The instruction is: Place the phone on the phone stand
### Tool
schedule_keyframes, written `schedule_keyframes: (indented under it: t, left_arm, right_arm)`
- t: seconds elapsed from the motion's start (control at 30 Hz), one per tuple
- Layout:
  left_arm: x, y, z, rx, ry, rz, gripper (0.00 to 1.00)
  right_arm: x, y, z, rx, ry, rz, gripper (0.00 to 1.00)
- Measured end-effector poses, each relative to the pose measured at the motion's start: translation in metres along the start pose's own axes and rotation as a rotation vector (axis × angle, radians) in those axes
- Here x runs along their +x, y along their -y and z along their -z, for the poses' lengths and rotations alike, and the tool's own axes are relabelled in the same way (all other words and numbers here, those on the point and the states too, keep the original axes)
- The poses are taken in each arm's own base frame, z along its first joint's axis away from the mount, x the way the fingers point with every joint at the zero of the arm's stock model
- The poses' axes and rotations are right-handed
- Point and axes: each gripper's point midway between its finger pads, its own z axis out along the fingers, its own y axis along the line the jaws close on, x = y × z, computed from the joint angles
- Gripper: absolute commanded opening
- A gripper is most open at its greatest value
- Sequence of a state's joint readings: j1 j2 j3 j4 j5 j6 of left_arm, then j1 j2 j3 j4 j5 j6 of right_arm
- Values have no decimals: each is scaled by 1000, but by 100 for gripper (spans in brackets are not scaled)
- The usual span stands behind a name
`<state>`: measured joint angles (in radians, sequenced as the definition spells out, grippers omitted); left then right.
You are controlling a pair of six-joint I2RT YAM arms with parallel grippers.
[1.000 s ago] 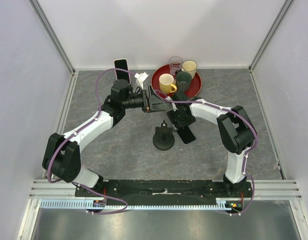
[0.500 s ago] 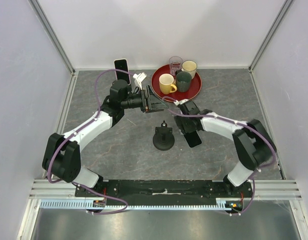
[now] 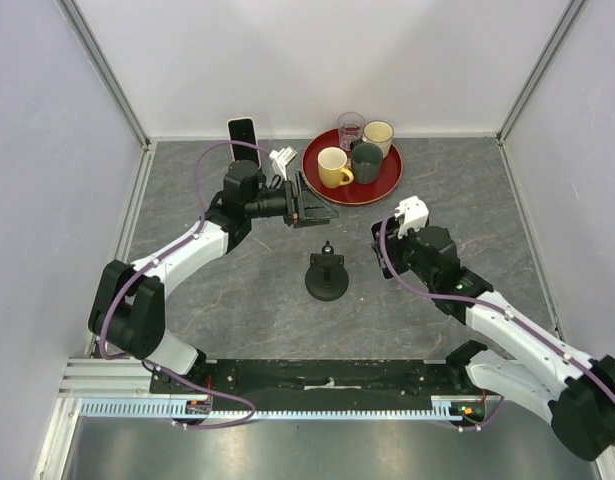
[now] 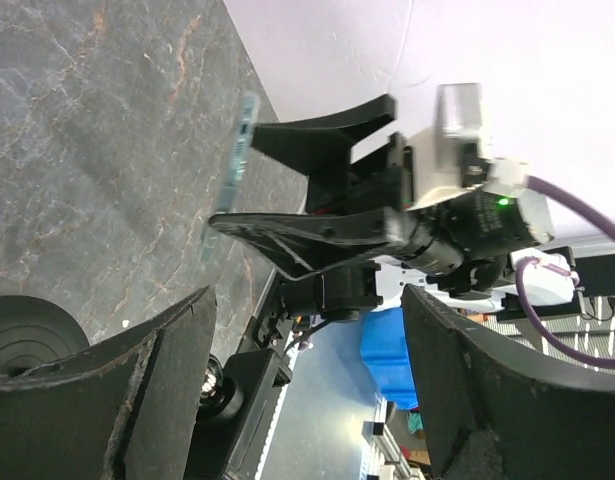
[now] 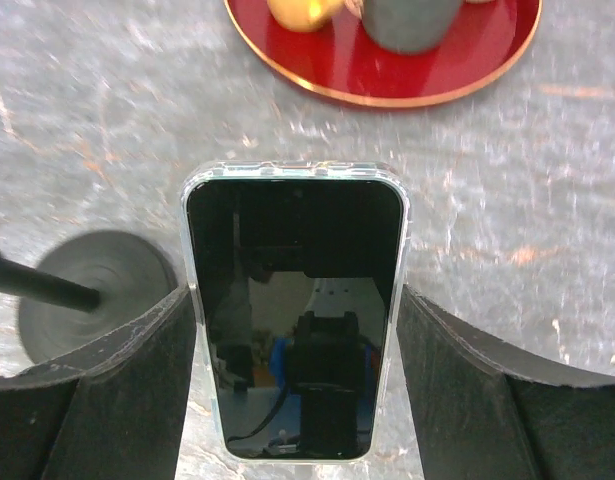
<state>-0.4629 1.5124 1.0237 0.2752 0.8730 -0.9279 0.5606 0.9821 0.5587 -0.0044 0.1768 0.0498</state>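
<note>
My right gripper (image 3: 385, 256) is shut on the black phone in a clear case (image 5: 295, 315), one finger on each long edge. It holds the phone just right of the black phone stand (image 3: 327, 279), a round base with a short stem, also in the right wrist view (image 5: 87, 295). My left gripper (image 3: 322, 206) is open and empty, pointing right, behind the stand. In the left wrist view the phone shows edge-on (image 4: 230, 170) in the right gripper's fingers, and the stand's base (image 4: 27, 335) is at the lower left.
A red tray (image 3: 385, 182) at the back holds a yellow mug (image 3: 333, 167), a dark green mug (image 3: 367, 160), a glass (image 3: 351, 128) and a cream cup (image 3: 379, 133). A second phone (image 3: 242, 138) stands upright at the back wall. The white object (image 3: 282, 158) beside it is part of my left gripper.
My right arm has swung out to the right and drawn back, carrying the phone from close beside the stand to farther right. The left arm has hardly moved.
</note>
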Motion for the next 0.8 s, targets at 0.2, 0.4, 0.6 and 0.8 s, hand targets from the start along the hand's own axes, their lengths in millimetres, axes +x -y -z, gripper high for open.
schedule_keyframes:
  t: [0.2,0.4,0.6,0.8]
  left_arm:
    - [20,4,-10,-8,-63,-15,82]
    - [36,17,-22,-10,-127,-97,84]
    - [48,19,-28,-16,-171,-141,75]
    - [54,18,-29,-16,-199,-157,33]
  right_arm:
    - [-36,-12,23,-94,140,26,0]
    - [-43,-39,37,-219,114,68,0]
    - [-67,-77,55,-323,159,111,0]
    - [-73,-106,64,-352,158,174,0]
